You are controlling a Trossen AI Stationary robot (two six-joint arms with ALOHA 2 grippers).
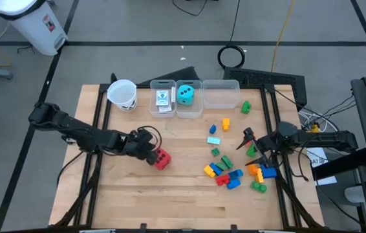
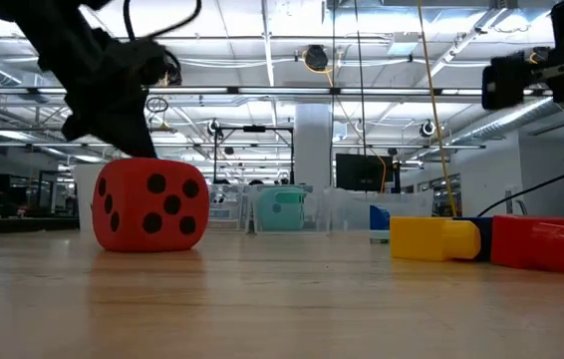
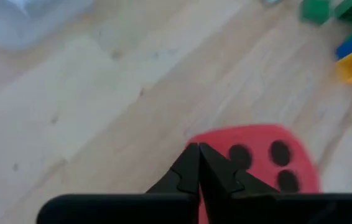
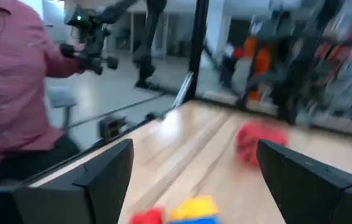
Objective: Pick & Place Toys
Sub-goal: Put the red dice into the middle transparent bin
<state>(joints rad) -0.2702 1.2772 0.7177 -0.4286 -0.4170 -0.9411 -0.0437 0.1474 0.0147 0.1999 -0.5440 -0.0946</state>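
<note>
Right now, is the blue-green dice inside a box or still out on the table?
Inside. The teal die sits in the middle clear bin, between the bin with card packs and another bin.

Red die point(image 1: 161, 158) with dark pips — rests flat near the tabletop's centre. Teal die point(image 1: 185, 95) sits in the middle clear bin at the far edge; white card packs point(image 1: 163, 99) lie in the neighbouring bin. Coloured bricks point(image 1: 235, 169) — red, blue, yellow, green, orange — lie scattered over the right half.
</note>
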